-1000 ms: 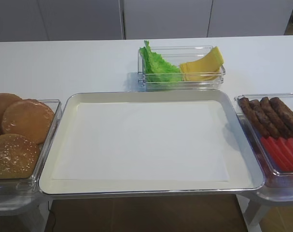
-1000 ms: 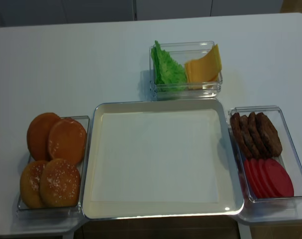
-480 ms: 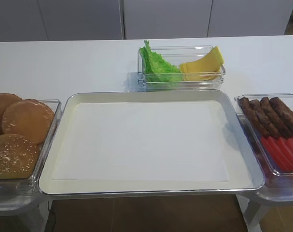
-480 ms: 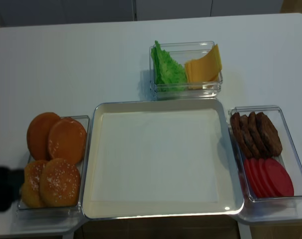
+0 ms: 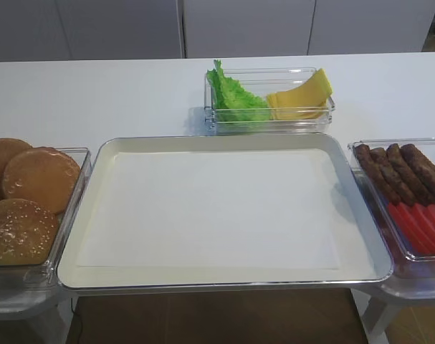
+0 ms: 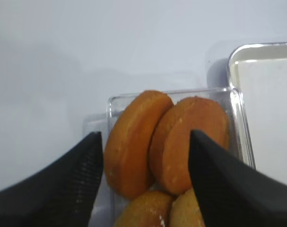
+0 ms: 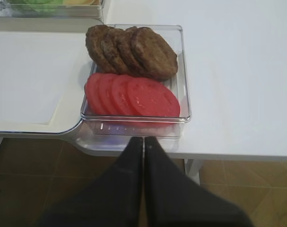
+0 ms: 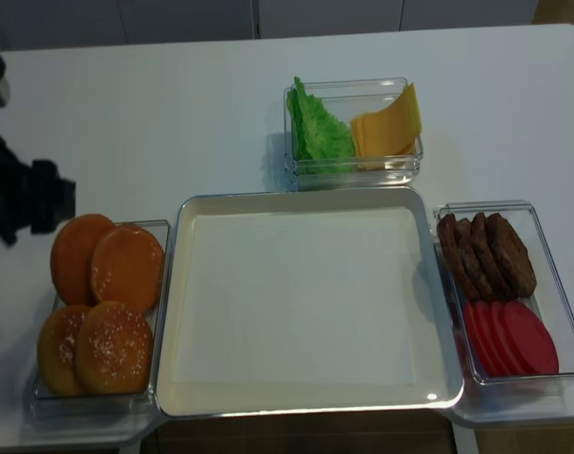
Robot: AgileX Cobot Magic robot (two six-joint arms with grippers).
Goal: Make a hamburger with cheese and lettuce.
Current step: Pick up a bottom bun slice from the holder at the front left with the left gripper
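Observation:
Several golden-brown buns [image 8: 126, 268] lie in a clear box [image 8: 164, 312] at the left. In the left wrist view my left gripper [image 6: 145, 142] hangs open above them, its black fingers [image 6: 82, 161] on either side of the two smooth buns [image 6: 188, 137], touching neither. Its dark arm [image 8: 26, 197] shows at the left edge. Green lettuce [image 5: 235, 97] and yellow cheese [image 5: 299, 97] share a clear box at the back. No hamburger is in view. My right gripper [image 7: 143, 139] is shut on nothing, just off the table's front edge.
A metal baking tray [image 5: 224, 140] lined with white paper fills the middle. At the right, a clear box [image 7: 183, 71] holds brown patties [image 7: 134, 49] and red tomato slices [image 7: 134, 97]. The table's front edge runs just below the tray.
My left arm has moved from the lower left, beside the seeded buns, farther back to the far end of the bun box. The right gripper stays shut and still.

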